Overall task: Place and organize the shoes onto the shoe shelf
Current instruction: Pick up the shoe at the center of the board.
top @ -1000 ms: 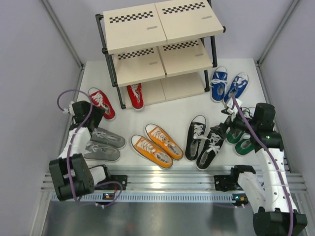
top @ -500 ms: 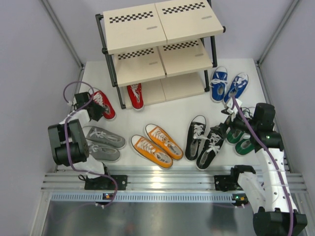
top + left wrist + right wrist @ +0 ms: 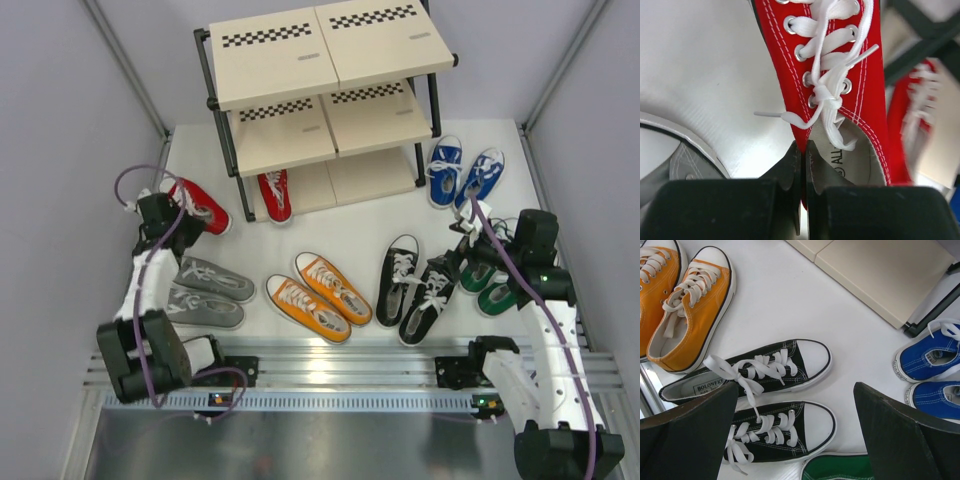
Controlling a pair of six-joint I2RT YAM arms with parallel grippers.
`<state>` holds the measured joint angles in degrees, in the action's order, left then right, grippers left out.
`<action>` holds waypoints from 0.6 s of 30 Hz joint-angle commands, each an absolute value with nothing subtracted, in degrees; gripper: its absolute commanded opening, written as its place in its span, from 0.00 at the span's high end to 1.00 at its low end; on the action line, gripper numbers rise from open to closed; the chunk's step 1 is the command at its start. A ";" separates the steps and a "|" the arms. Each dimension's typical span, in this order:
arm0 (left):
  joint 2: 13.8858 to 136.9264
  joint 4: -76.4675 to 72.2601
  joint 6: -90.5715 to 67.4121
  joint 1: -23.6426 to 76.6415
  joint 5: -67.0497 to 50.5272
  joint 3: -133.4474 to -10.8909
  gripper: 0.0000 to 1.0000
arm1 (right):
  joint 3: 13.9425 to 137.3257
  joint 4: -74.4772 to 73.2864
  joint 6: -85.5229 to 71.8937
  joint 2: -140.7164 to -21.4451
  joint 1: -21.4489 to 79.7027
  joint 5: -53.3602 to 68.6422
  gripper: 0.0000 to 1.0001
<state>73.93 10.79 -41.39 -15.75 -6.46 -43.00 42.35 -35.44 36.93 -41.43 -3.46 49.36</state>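
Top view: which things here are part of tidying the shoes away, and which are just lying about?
Job: rack; red shoe pinched by left gripper; second red shoe on the bottom board; grey pair; orange pair; black pair; green pair; blue pair.
Just there: white table; metal rail.

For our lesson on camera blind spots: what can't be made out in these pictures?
- green shoes: overhead view, mostly under the right arm; right wrist view, cut off by the bottom edge.
- second red shoe: overhead view, toe under the shelf boards; left wrist view, blurred.
- gripped red shoe: left wrist view, toe cut off by the top edge.
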 commanded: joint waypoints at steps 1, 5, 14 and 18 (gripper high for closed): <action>59.64 6.50 -39.47 -15.56 -9.57 -41.84 1.00 | 42.01 -35.33 38.67 -41.31 -2.55 50.54 0.01; 46.17 11.67 -38.76 -15.38 -12.30 -37.97 1.00 | 42.28 -35.95 39.20 -41.04 -2.64 52.20 0.01; 29.09 14.68 -39.99 -13.89 -29.25 -40.07 1.00 | 50.34 -45.42 43.66 -41.75 -2.55 56.68 0.01; 29.79 14.59 -39.20 -10.29 -35.15 -44.03 1.00 | 55.98 -53.95 47.02 -42.63 -2.55 58.62 0.01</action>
<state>29.82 20.18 -39.29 -12.49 -26.09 -38.68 50.13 -47.75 42.37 -42.54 -3.46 54.33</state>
